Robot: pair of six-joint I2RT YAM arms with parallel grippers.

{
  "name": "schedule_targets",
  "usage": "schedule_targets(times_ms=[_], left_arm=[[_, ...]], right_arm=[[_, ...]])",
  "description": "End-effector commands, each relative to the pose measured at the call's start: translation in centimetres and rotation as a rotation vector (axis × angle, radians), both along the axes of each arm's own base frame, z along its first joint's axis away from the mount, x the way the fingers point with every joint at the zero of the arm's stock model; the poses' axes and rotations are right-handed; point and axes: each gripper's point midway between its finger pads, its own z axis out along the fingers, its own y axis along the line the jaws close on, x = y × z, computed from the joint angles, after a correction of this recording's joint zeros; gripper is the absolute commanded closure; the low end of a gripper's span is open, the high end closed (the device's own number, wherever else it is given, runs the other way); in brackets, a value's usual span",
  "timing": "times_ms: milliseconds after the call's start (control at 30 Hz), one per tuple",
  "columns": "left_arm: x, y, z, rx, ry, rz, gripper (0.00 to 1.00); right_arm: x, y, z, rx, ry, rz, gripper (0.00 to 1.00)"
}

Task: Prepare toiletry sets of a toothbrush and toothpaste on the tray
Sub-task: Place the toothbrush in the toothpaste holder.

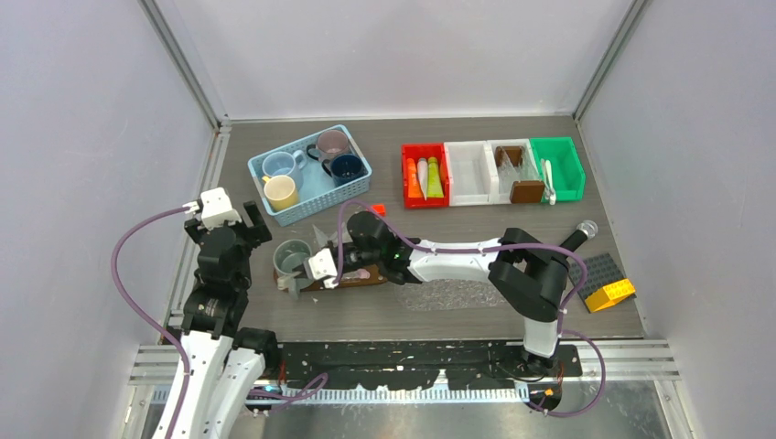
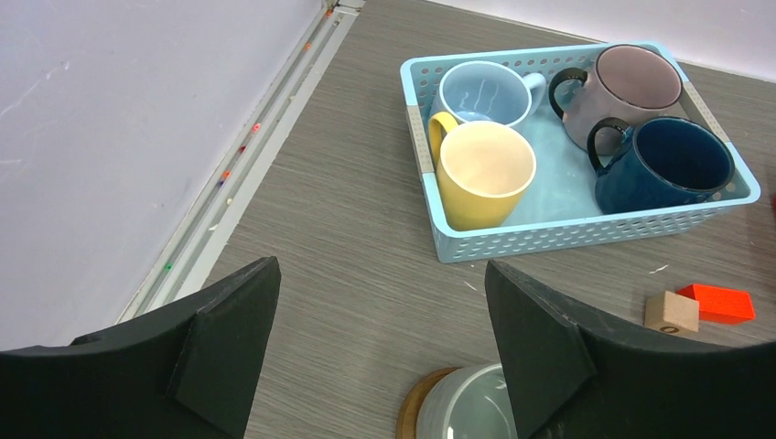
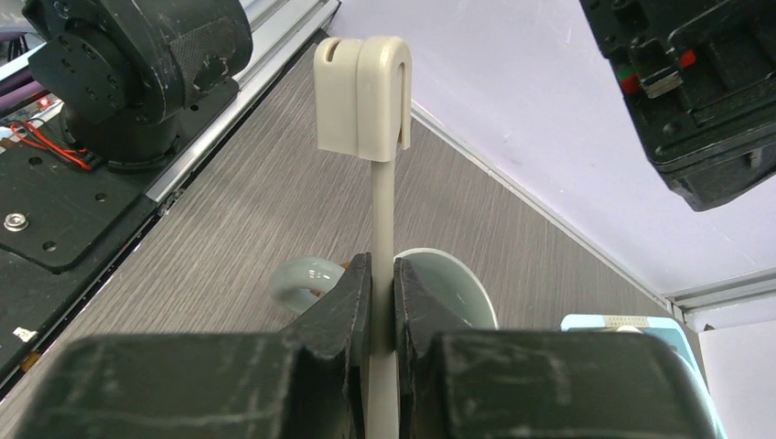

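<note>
A blue basket (image 2: 567, 236) sits on the table toward the back left. It holds four mugs standing upright: a cream-yellow mug (image 2: 485, 169), a light blue mug (image 2: 480, 91), a mauve mug (image 2: 631, 87) and a navy mug (image 2: 668, 160). Just in front of the basket's right corner lie a small tan block (image 2: 671, 313) and an orange-red block (image 2: 723, 302), close together. Along the back right runs a row of bins. The red bin (image 1: 405, 174) contains the toothpaste tubes (image 1: 426, 178) in orange, white and green, lying side by side. Next come two white bins, then a green bin (image 1: 575, 169) at the far end. A grey studded plate (image 1: 595, 270) carrying a yellow brick (image 1: 608, 294) rests near the right edge. The left gripper (image 2: 382, 274) hovers over bare tabletop to the left of the basket and the tray, its jaws spread wide with nothing between them. It is close to the grey-green mug (image 1: 293, 258), which stands upright on the left end of the brown tray (image 1: 371, 282). The right arm stretches across the tray and hides much of its surface. The right gripper (image 3: 382, 274) is clamped on the toothbrush (image 3: 382, 183), pinching the thin pale handle partway along. The toothbrush is a slim cream stick with its head under a blocky cream cap. It points away from the jaws, above the mug's front rim, and the mug's handle is visible to one side.
</note>
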Motion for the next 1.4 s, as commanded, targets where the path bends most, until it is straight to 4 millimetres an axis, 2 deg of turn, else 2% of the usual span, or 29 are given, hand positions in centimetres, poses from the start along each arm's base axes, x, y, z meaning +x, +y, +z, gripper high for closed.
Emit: schedule_targets(times_ms=[0, 567, 1367], left_arm=[[0.5, -0.1, 1.0, -0.003, -0.047, -0.006, 0.15], [0.5, -0.1, 1.0, 0.001, -0.048, -0.010, 0.15], [0.5, -0.2, 0.9, 0.008, -0.044, -0.016, 0.15]], right_arm=[[-0.2, -0.1, 1.1, 0.039, -0.008, 0.010, 0.97], [0.6, -0.1, -0.5, 0.017, -0.021, -0.033, 0.88], [0.8, -0.5, -0.4, 0.057, -0.005, -0.064, 0.74]])
